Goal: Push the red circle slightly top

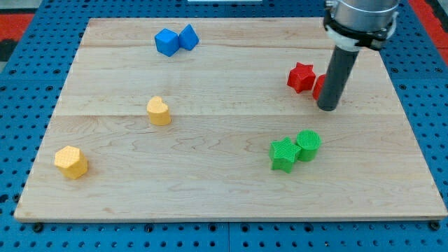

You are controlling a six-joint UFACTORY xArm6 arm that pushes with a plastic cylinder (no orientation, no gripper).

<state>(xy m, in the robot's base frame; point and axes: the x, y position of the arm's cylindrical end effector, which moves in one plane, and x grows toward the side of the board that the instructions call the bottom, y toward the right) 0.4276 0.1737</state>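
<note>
We find the red circle (320,86) mostly hidden behind our rod, touching it; my tip (327,108) rests just below, bare, gripping nothing.

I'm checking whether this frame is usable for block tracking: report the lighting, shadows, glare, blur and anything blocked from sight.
Camera view: lighting is even and bright; blocks cast only soft, short shadows on the wooden board. No strong glare on the wood. Focus is sharp edge to edge, no motion blur. The rod hides most of the red circle, beside the red star; my tip sits at its lower edge.
</note>
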